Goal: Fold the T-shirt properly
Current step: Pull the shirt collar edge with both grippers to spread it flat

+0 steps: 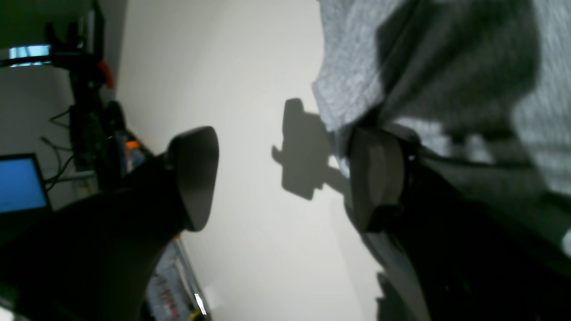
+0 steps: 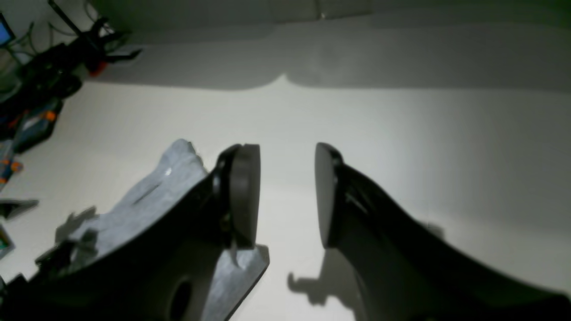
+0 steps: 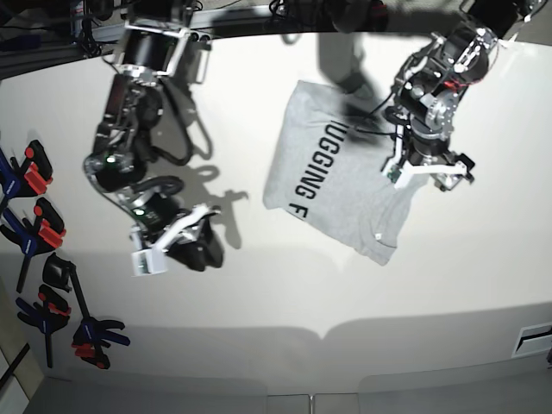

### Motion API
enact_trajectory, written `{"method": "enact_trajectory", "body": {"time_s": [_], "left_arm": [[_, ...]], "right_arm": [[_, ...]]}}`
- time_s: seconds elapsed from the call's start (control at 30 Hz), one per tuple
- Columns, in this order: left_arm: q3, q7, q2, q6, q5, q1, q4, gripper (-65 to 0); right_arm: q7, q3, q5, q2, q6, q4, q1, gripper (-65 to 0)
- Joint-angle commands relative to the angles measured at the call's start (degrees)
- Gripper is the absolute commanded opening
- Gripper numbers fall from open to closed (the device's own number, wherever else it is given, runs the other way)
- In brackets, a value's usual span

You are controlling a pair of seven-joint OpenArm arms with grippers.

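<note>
The light grey T-shirt (image 3: 328,181) lies crumpled on the white table, right of centre, with black letters "UGGING F" facing up. My left gripper (image 3: 420,179) hovers over the shirt's right edge. In the left wrist view this gripper (image 1: 285,178) is open and empty, and one finger (image 1: 377,178) sits at the edge of the shirt (image 1: 348,67). My right gripper (image 3: 200,244) is over bare table, well to the left of the shirt. In the right wrist view it (image 2: 285,196) is open and empty, with the shirt (image 2: 169,183) partly hidden behind its left finger.
Several clamps (image 3: 43,233) lie along the table's left edge, and others (image 3: 86,332) are near the front left corner. More clamps and cables (image 2: 58,67) show in the right wrist view. A lit screen (image 1: 20,183) stands beyond the table.
</note>
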Motion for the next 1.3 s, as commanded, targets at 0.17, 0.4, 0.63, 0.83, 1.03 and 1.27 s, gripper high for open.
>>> {"method": "enact_trajectory", "body": {"time_s": [0.17,0.4,0.63,0.83,1.03,1.27], "left_arm": [[-0.3,-0.4,-0.4,0.9,1.2,-2.4,0.8,-22.3],[-0.3,6.5,-0.4,6.5,0.7,-2.2,0.8,-22.3],[-1.9,10.0,6.7,9.3,5.7,3.8,0.8,-22.3],[-1.9,7.0,10.5,9.3,3.2,8.0,0.8,-22.3],[-1.9,-2.4,10.8,9.1,-2.9,7.6,-1.1,-22.3],[-1.9,-2.9,11.0,9.1,-3.8,2.3,-12.0,-22.3]], "right_arm": [[8.1,-6.9,-10.6,-4.7,1.9,-5.0,1.6,-45.3],[9.4,-19.0,-19.4,-5.1,0.9,-16.2,3.6,-45.3],[8.8,-20.6,-24.9,-4.7,-1.8,-23.2,1.7,-45.3],[7.9,-19.9,-24.8,-4.6,-2.2,-23.6,-0.9,-45.3],[6.3,-19.9,-22.2,-4.5,-2.2,-22.8,-4.4,-45.3],[8.0,-19.9,-22.3,-4.5,-2.1,-18.6,-11.3,-45.3]]}}
